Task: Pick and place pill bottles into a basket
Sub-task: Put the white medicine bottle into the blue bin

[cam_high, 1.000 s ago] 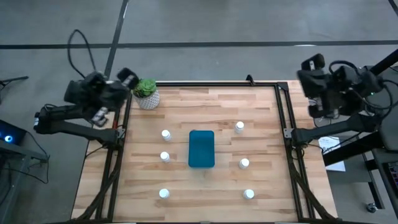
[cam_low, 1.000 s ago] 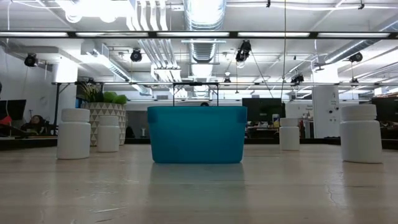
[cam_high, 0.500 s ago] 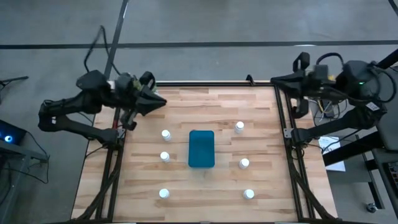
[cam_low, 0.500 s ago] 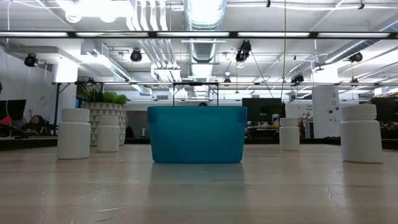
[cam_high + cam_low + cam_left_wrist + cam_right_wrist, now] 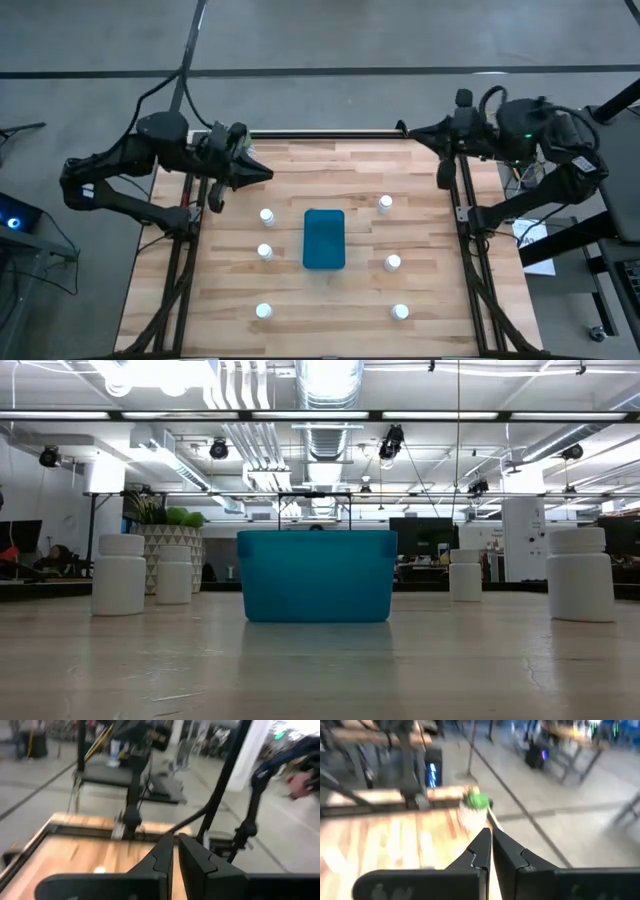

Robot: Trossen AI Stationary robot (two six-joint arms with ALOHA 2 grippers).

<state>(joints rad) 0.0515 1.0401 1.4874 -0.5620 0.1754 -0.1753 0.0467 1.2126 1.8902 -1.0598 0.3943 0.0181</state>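
Note:
The teal basket (image 5: 324, 238) stands at the table's middle; it also shows in the low view (image 5: 316, 575). Six white pill bottles stand upright around it, three on its left (image 5: 267, 215) (image 5: 265, 251) (image 5: 263, 311) and three on its right (image 5: 385, 204) (image 5: 393, 263) (image 5: 400, 312). My left gripper (image 5: 263, 172) is shut and empty, in the air over the far left corner, far from the nearest bottle. My right gripper (image 5: 418, 130) is shut and empty over the far right corner. Both show shut in their wrist views (image 5: 175, 845) (image 5: 491, 840).
A white plant pot with a green plant (image 5: 476, 804) stands at the far left corner, under my left arm in the high view; it shows behind the left bottles in the low view (image 5: 160, 545). A black frame (image 5: 455, 200) runs along the table's edges.
Both arms have swung in from outside the table. My left gripper has moved toward the table's right, over the far left corner and the plant pot. My right gripper has turned and moved toward the left, to the far right corner. The bottles and the basket have stayed put.

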